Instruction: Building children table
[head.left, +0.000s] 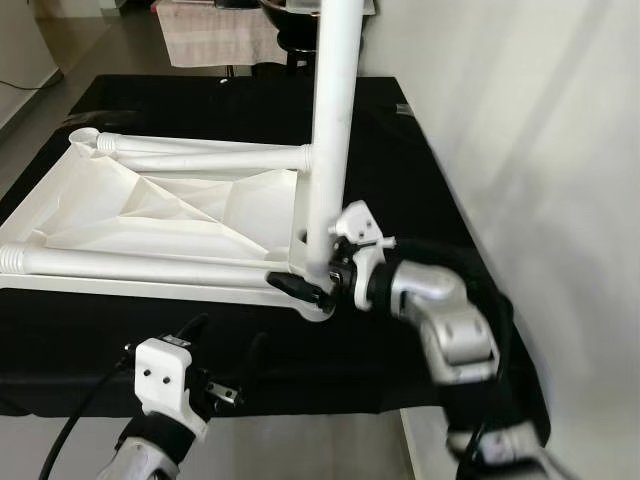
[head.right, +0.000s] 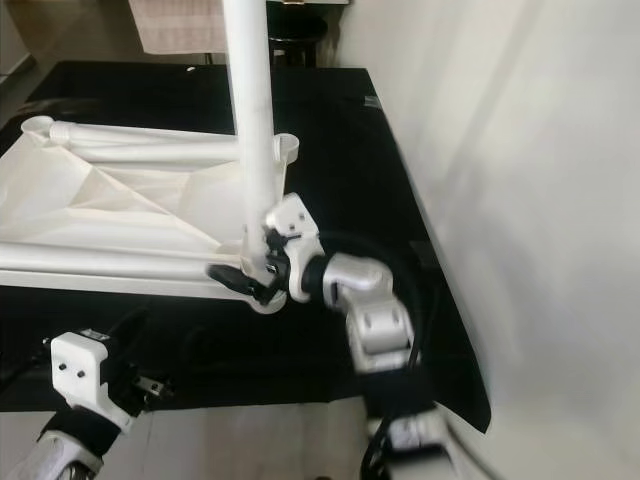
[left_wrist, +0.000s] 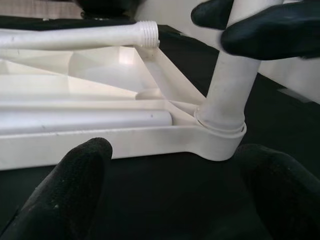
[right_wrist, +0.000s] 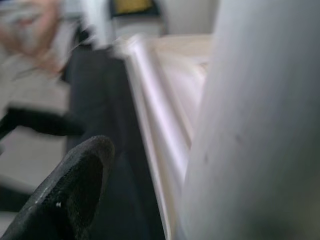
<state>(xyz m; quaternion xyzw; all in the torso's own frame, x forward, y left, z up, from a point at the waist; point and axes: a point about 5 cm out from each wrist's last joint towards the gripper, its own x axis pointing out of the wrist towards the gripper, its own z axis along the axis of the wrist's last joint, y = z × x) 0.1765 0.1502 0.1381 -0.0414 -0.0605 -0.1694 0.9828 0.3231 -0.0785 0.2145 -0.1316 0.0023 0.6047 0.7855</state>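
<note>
The white table top (head.left: 150, 205) lies upside down on a black cloth (head.left: 380, 150). One white leg (head.left: 330, 130) stands upright in the near right corner socket (left_wrist: 220, 137). My right gripper (head.left: 318, 278) is open around this leg, its fingers (left_wrist: 265, 30) not closed on it. Three loose legs lie on the top, two along the back (head.left: 200, 152) and one along the front (head.left: 140, 263). My left gripper (head.left: 225, 335) hovers open over the cloth near the front edge, apart from the table, with nothing between its fingers (left_wrist: 75, 195).
A white wall (head.left: 540, 150) runs close along the right side of the cloth. The cloth's front edge (head.left: 300, 410) drops to grey floor. A pale towel (head.left: 215, 35) and a dark stand are behind the far edge.
</note>
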